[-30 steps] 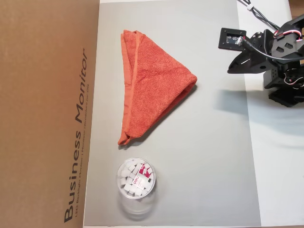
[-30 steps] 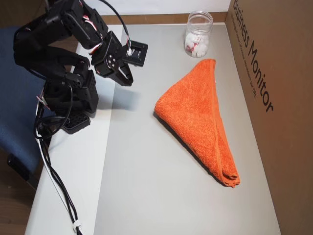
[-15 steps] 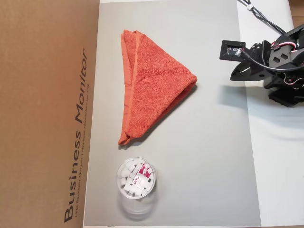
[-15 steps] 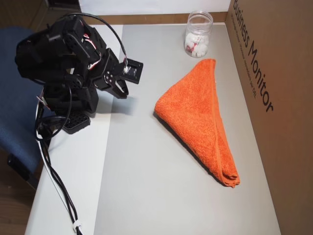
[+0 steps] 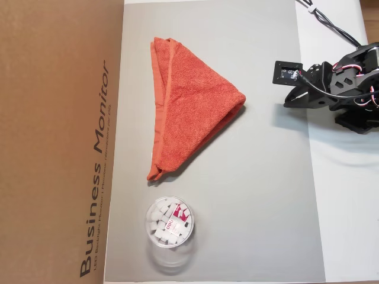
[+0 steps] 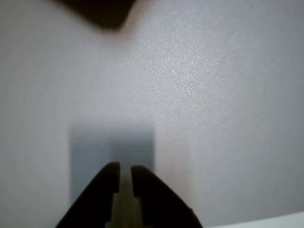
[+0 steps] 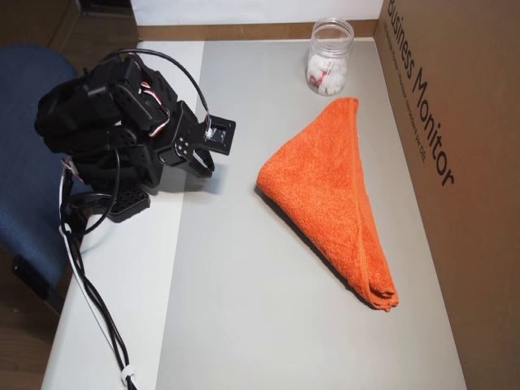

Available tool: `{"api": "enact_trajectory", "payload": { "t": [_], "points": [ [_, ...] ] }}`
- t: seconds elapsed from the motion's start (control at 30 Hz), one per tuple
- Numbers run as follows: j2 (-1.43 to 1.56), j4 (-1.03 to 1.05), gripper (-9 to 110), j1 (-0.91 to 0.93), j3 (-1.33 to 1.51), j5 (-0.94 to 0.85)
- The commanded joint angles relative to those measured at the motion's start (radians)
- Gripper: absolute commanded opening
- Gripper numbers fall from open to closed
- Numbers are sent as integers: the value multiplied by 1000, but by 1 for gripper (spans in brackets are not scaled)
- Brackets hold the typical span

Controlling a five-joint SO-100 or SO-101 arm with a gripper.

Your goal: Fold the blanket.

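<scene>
The blanket lies folded into a triangle on the grey mat, its long hemmed edge running alongside the cardboard box and its blunt corner aimed toward the arm. In an overhead view the same orange-red cloth stretches from near the clear tub at 12 o'clock down toward 5 o'clock, where its layered tip shows several stacked edges.

The gripper sits at 3 o'clock from the blanket in an overhead view, well apart from it, at the mat's edge where grey meets the white table. In the other overhead view it is at 9 o'clock from the cloth, with bare mat between the two. Nothing is held.

In the wrist view the two dark fingertips stand almost together with only a thin slit between them, so the pincer is closed on nothing, and plain grey surface lies ahead of them. The blanket's corner appears at the top edge of that view.

The tub in an overhead view holds small white pieces and sits at 6 o'clock from the blanket, just beyond its lower tip, near the box. A black cable trails from the arm's base across the white table toward 6 o'clock
</scene>
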Motion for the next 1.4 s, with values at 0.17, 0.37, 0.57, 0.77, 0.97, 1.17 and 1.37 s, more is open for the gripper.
{"api": "enact_trajectory", "payload": {
  "t": [0.17,0.37,0.57,0.77,0.97,1.17,1.37],
  "points": [
    [14,-49,1,9,115,6],
    [14,-48,0,-6,115,-2],
    [14,-48,0,8,115,-6],
    [14,-48,0,6,115,-6],
    [14,-48,0,-5,115,-8],
    [14,-48,0,-5,115,-8],
    [14,-48,0,-5,115,-8]
  ]
}}
